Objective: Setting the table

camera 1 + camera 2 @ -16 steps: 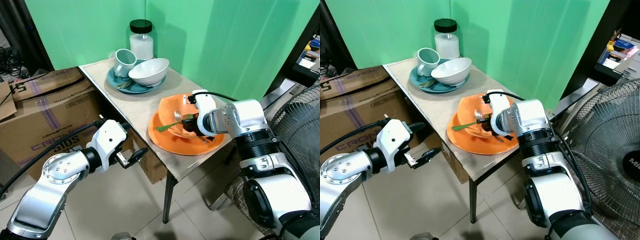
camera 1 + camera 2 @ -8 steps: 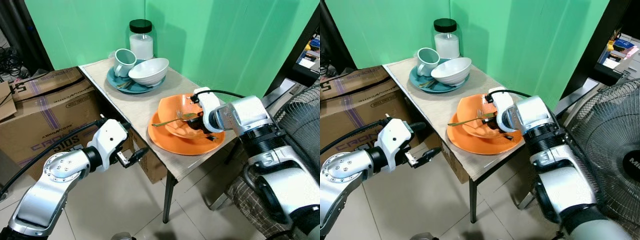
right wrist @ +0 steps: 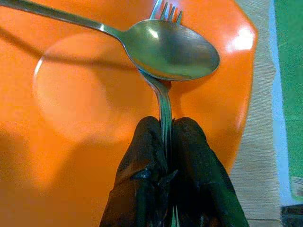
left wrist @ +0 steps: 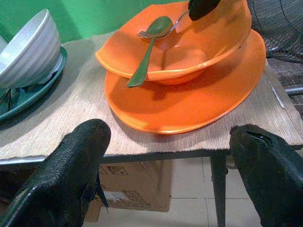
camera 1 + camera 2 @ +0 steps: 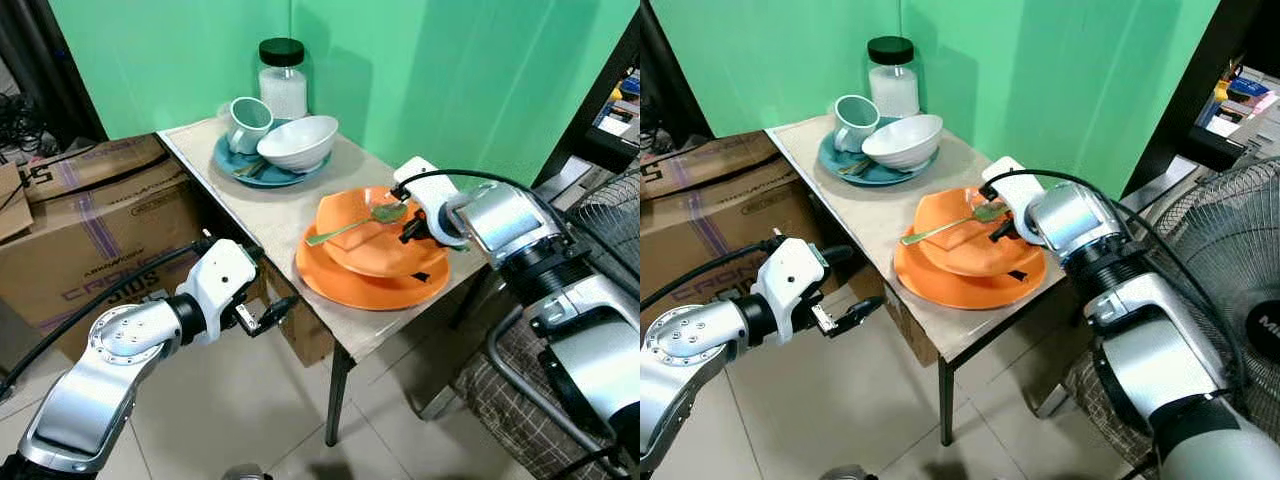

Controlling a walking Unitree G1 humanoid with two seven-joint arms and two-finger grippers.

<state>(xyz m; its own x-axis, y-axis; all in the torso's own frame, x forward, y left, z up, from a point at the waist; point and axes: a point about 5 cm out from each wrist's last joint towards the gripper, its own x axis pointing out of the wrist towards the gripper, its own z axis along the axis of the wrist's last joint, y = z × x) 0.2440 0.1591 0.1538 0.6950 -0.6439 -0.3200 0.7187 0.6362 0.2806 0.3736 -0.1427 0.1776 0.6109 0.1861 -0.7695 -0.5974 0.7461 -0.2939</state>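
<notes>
An orange bowl (image 5: 372, 240) sits on an orange plate (image 5: 350, 285) at the near end of the small table (image 5: 268, 215). My right gripper (image 5: 409, 228) is at the bowl's right rim, shut on the handle of a metal fork (image 3: 165, 101). A spoon (image 3: 173, 49) lies across the fork's tines, and its long handle (image 5: 335, 233) sticks out over the bowl's left edge. My left gripper (image 4: 165, 179) hangs open below and left of the table's near edge, with nothing between its fingers.
At the table's far end a teal plate (image 5: 235, 160) carries a white bowl (image 5: 297, 143) and a teal mug (image 5: 248, 122), with a lidded jar (image 5: 283, 78) behind. A cardboard box (image 5: 90, 220) stands on the left, and a fan (image 5: 600, 235) on the right.
My right gripper has pulled back from the middle of the orange bowl to its right rim, taking the fork and spoon with it. The left arm has stayed still.
</notes>
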